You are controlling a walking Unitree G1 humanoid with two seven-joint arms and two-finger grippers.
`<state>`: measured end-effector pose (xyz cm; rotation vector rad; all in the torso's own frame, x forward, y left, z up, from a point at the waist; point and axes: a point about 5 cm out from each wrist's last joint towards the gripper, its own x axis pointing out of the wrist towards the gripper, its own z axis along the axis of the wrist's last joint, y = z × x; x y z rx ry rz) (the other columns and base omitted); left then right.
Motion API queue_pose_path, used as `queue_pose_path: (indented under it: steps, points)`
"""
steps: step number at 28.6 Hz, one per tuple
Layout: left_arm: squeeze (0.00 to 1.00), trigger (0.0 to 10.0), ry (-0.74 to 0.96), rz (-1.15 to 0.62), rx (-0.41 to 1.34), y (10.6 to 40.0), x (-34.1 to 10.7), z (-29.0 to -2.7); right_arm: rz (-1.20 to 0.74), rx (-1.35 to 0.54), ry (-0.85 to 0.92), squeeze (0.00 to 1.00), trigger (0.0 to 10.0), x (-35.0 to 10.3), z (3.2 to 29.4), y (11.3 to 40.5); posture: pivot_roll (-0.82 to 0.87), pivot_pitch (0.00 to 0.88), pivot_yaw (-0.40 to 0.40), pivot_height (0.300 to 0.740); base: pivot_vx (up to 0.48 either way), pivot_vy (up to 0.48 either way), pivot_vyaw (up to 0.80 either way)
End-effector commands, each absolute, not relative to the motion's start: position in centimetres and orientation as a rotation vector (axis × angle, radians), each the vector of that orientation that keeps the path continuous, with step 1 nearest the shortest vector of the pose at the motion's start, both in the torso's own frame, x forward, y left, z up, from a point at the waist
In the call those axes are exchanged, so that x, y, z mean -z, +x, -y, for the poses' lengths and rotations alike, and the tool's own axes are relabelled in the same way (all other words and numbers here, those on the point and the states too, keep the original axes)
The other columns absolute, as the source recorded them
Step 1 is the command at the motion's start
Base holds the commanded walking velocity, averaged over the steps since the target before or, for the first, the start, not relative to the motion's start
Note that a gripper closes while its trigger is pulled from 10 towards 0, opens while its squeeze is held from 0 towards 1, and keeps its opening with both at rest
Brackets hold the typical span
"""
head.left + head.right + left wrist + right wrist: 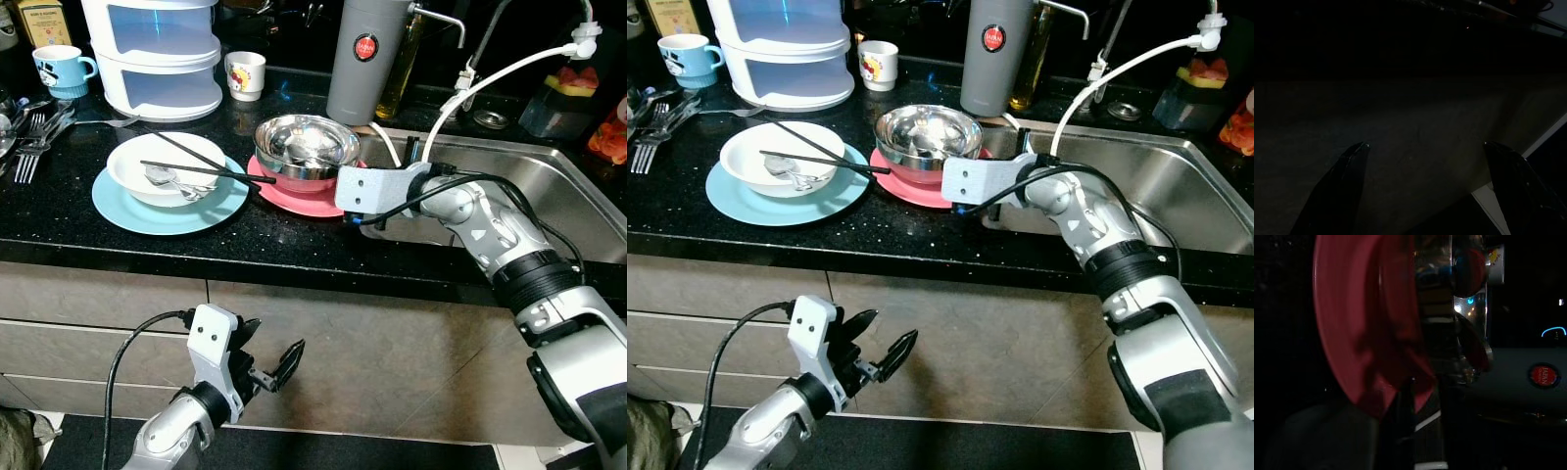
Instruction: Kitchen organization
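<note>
Black counter (59,220): right gripper (345,201) at pink plate (294,194) rim under steel bowl (306,147), jaws unclear; likely pickup toward sink (549,186), needs firm pinch. Left gripper (266,364) idle, jaws apart.

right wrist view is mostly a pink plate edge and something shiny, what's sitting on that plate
Observer: A stainless steel bowl sits on the pink plate. The right tool is at the plate's rim on the sink side.
Operator: anything lying close to it
Observer: Yes. Black chopsticks lie across a white bowl on a blue plate beside it, and one tip reaches the pink plate's rim.
Operator: where's the left tool
Observer: The left tool hangs open below the countertop, in front of the cabinet.
</note>
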<state>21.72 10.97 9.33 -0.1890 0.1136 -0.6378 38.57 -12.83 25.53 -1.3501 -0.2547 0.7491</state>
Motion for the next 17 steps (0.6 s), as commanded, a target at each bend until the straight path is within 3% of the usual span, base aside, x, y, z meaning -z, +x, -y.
queue_pose_path:
  steps: [1,4,6,17]
  points:
    - [0.00,10.0,-0.204,-0.116,0.636,21.7,-9.2,-10.8,0.265,-0.736,-1.374,1.00,10.0,-25.7,13.2,38.6,0.20,0.000,-0.124,0.740,0.000,0.000,0.00]
    - [0.00,10.0,-0.203,-0.115,0.636,21.7,-9.2,-10.8,0.278,-0.740,-1.378,0.93,10.0,-25.9,13.0,38.6,0.20,0.000,-0.124,0.740,0.000,0.000,0.00]
    - [0.00,10.0,-0.201,-0.115,0.637,21.7,-9.2,-10.8,0.294,-0.731,-1.381,0.00,10.0,-26.1,12.8,38.6,0.21,0.000,-0.124,0.740,0.000,0.000,0.00]
    - [0.00,10.0,-0.201,-0.114,0.639,21.8,-9.2,-10.8,0.374,-0.740,-1.362,0.00,10.0,-27.5,12.1,38.2,0.21,0.000,-0.123,0.740,0.000,0.000,0.00]
